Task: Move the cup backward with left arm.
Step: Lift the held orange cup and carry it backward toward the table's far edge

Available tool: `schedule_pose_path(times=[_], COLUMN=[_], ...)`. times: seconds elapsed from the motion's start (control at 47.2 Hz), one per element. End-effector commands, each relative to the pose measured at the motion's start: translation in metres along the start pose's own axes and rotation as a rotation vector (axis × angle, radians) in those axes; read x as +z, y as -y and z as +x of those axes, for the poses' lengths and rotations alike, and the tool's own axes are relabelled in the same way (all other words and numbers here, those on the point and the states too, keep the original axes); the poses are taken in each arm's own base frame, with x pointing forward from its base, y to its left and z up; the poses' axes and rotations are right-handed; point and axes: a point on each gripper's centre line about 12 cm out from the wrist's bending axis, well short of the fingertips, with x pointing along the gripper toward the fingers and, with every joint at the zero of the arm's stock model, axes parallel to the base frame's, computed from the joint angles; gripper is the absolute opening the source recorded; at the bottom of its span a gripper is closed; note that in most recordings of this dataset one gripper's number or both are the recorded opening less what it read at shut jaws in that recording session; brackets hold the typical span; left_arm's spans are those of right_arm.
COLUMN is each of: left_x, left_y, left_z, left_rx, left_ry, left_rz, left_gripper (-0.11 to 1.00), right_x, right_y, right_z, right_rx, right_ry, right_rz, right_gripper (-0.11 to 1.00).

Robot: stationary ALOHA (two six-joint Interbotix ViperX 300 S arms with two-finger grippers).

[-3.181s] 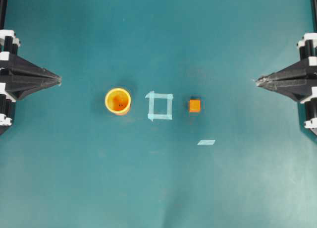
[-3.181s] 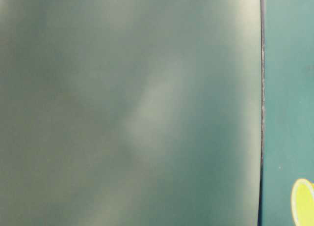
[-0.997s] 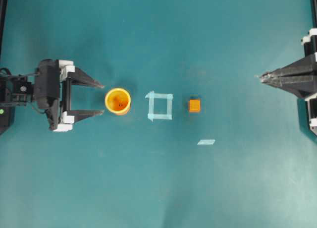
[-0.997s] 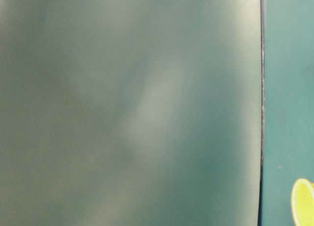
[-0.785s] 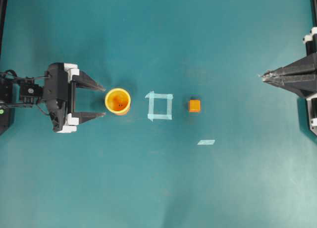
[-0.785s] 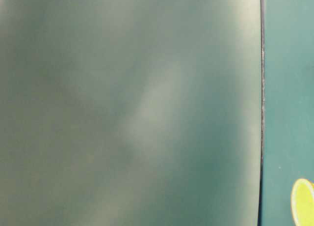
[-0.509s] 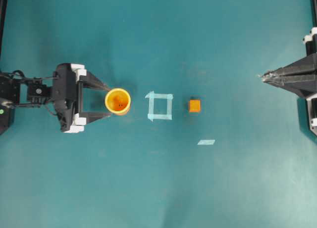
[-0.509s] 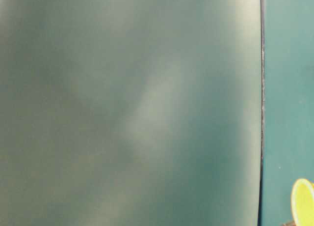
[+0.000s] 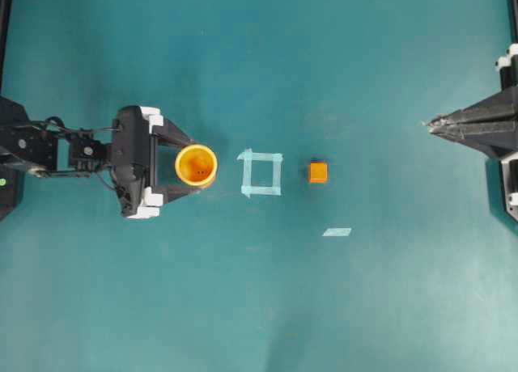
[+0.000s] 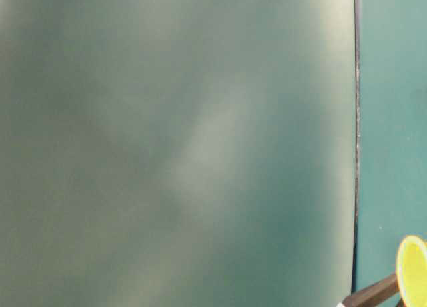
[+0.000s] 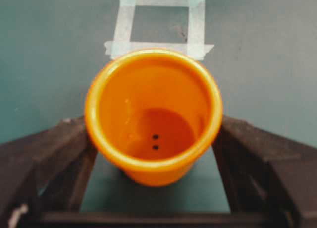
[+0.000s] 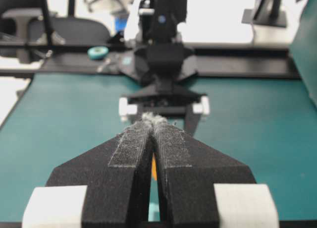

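Overhead exterior view: the cup (image 9: 196, 165) stands upright on the teal table (image 9: 259, 307), mouth facing up, left of the tape square (image 9: 261, 173). The left gripper (image 9: 188, 165) has its fingers spread wide, one on each side of the cup; whether they touch its wall cannot be told from here. The orange cube (image 9: 318, 172) sits right of the square, with a loose tape strip (image 9: 337, 232) below it. The right gripper (image 9: 429, 127) rests at the right edge, tips pressed together, its arm cut off by the frame.

Table-level exterior view: a blurred grey-green surface fills most of the picture. Only a slice of the cup's yellow rim (image 10: 412, 269) shows at the bottom right, with a dark finger (image 10: 373, 293) beside it.

Left wrist view: the cup (image 11: 153, 114) stands between the two black fingers (image 11: 44, 158), two dark specks on its bottom, the tape square (image 11: 157, 24) beyond it.

Right wrist view: the right gripper (image 12: 153, 123) is closed, and it hides most of the cup.
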Motion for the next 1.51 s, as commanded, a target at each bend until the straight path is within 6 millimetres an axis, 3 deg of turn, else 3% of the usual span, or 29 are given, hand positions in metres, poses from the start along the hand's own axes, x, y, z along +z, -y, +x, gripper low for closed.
schedule_pose_path(times=[0.0, 0.212, 0.36, 0.742, 0.933, 1.484], left_x=[0.008, 0.005, 0.004, 0.013, 0.015, 0.023], left_y=[0.002, 0.002, 0.002, -0.001, -0.022, -0.108], left_z=[0.008, 0.016, 0.015, 0.016, 0.017, 0.02], left_rx=[-0.006, -0.006, -0.006, 0.004, 0.065, 0.294], left_ry=[0.034, 0.028, 0.025, 0.081, 0.094, 0.091], left_rz=[0.004, 0.006, 0.009, 0.012, -0.011, -0.083], left_gripper=[0.79, 0.76, 0.62, 0.62, 0.62, 0.62], right_x=[0.015, 0.013, 0.012, 0.013, 0.012, 0.014], right_y=[0.0, 0.0, 0.0, 0.0, 0.0, 0.0], right_z=[0.002, 0.002, 0.002, 0.002, 0.002, 0.002], right_rx=[0.0, 0.0, 0.001, 0.0, 0.001, 0.001], right_ry=[0.038, 0.026, 0.011, 0.012, 0.011, 0.015], right_rz=[0.001, 0.003, 0.005, 0.005, 0.003, 0.002], right_gripper=[0.0, 0.0, 0.0, 0.0, 0.0, 0.0])
